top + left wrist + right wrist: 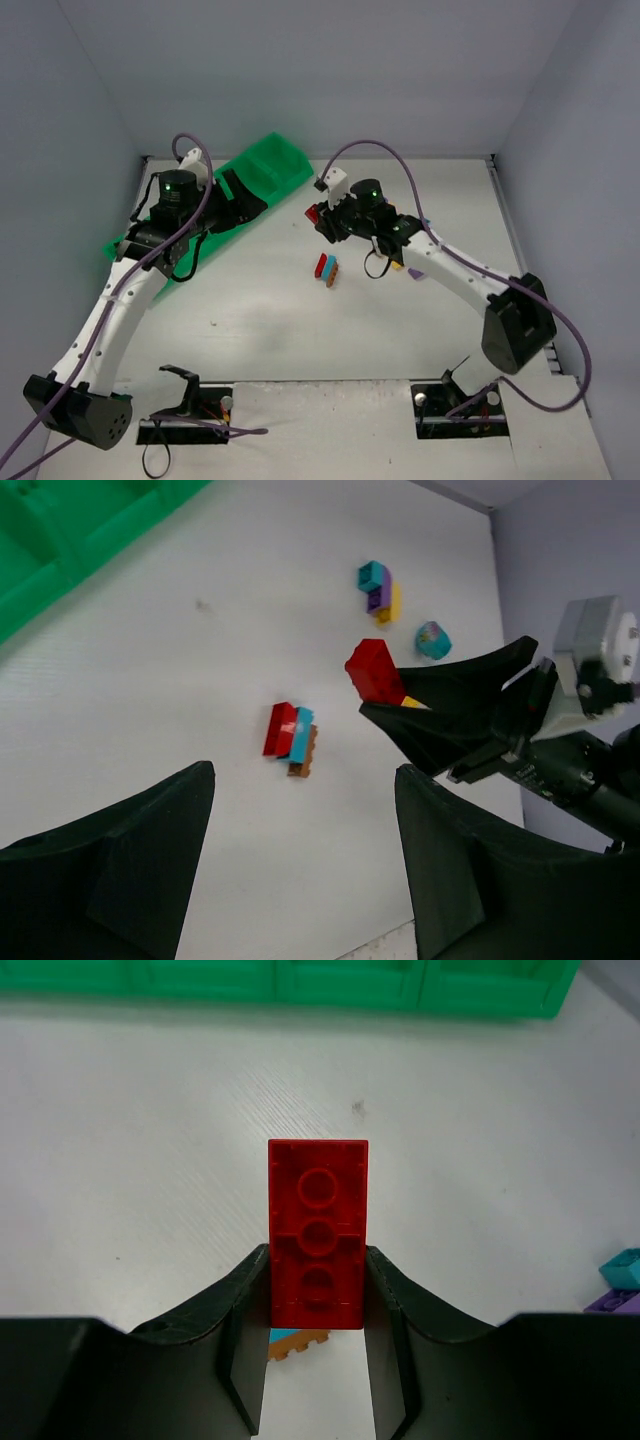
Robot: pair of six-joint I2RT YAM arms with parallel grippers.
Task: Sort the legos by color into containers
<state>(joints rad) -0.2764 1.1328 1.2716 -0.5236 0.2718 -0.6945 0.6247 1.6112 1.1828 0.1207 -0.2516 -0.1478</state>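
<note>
My right gripper (318, 1295) is shut on a red brick (318, 1245), held above the table with its underside facing the wrist camera. In the top view the right gripper (320, 216) holds the red brick (313, 212) right of the green tray (285, 160). The left wrist view shows the red brick (375, 670) too. A red, blue and brown stack (327, 267) lies on the table below it, also seen in the left wrist view (290, 738). My left gripper (305, 880) is open and empty; in the top view the left gripper (243, 203) is over the tray's near side.
A teal, purple and yellow stack (378, 587) and a small teal piece (433, 640) lie beyond the right gripper. Teal (625, 1265) and purple (612, 1302) bricks show at the right wrist view's right edge. The tray's compartments (300, 985) run along the far side.
</note>
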